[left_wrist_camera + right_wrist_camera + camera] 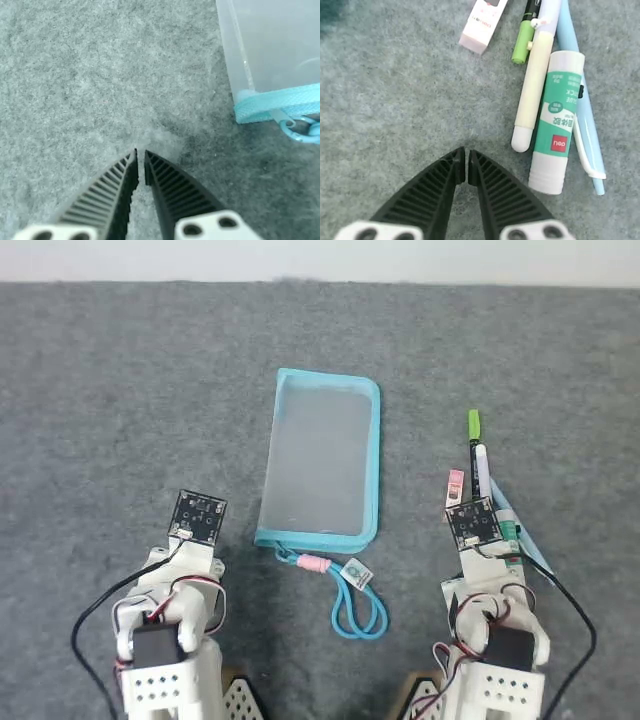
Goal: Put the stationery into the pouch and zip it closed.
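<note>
A clear pouch [320,455] with a teal border lies flat mid-table, its teal strap [358,612] and pink tag [313,563] trailing toward the arms. The stationery lies in a cluster at the right: a pink eraser [484,25], a green pen [524,40], a cream pen [535,85], a glue stick [557,120] and a light blue pen [586,125]. My right gripper [465,152] is shut and empty over the mat, just beside the glue stick. My left gripper [140,154] is shut and empty, a short way from the pouch's corner [250,95].
Grey felt mat [120,390] covers the table. The left arm [198,518] and right arm [472,523] stand near the front edge on either side of the pouch. A teal ring [300,132] hangs at the pouch's zipper end.
</note>
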